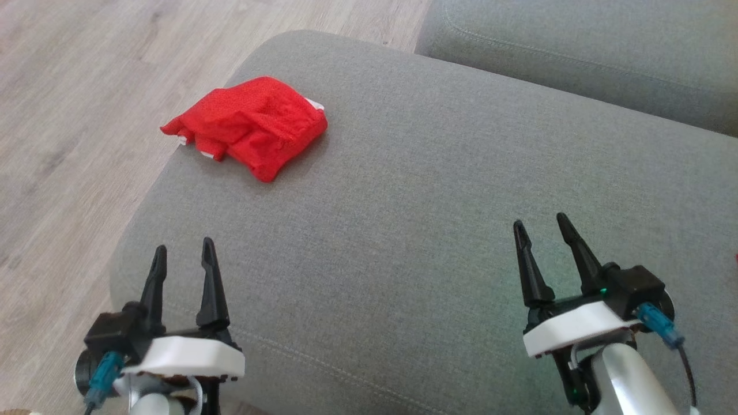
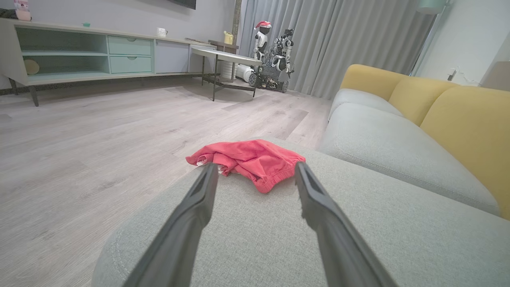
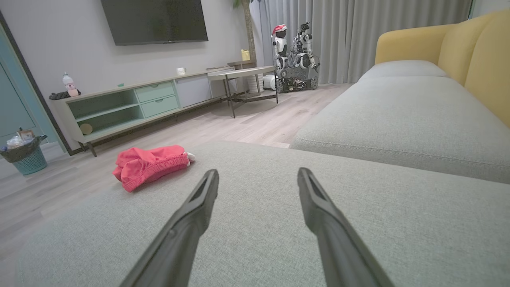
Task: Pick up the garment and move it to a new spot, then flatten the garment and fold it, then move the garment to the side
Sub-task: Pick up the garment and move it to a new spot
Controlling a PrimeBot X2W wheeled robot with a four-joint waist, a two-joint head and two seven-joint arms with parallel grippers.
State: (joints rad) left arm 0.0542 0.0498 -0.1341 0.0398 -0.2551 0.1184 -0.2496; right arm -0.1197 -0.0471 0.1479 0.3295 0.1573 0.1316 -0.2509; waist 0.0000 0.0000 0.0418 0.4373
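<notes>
The garment (image 1: 249, 127) is a red, crumpled bundle with small white trims, lying near the far left edge of the grey sofa cushion (image 1: 438, 219). My left gripper (image 1: 183, 252) hovers open over the cushion's near left part, well short of the garment, with nothing between its fingers. My right gripper (image 1: 541, 225) is open too, over the near right part, empty. In the left wrist view the garment (image 2: 249, 161) lies straight ahead, beyond the left gripper (image 2: 257, 170). The right wrist view has the garment (image 3: 149, 165) off to the left of the right gripper (image 3: 258, 175).
Wooden floor (image 1: 75, 115) drops away left of the cushion. A second grey seat cushion (image 1: 576, 52) adjoins at the far right, with yellow backrests (image 2: 462, 115). Across the room stand a low TV cabinet (image 3: 131, 105), a round table (image 3: 243, 73), another robot (image 2: 275, 56) and a basket (image 3: 26, 157).
</notes>
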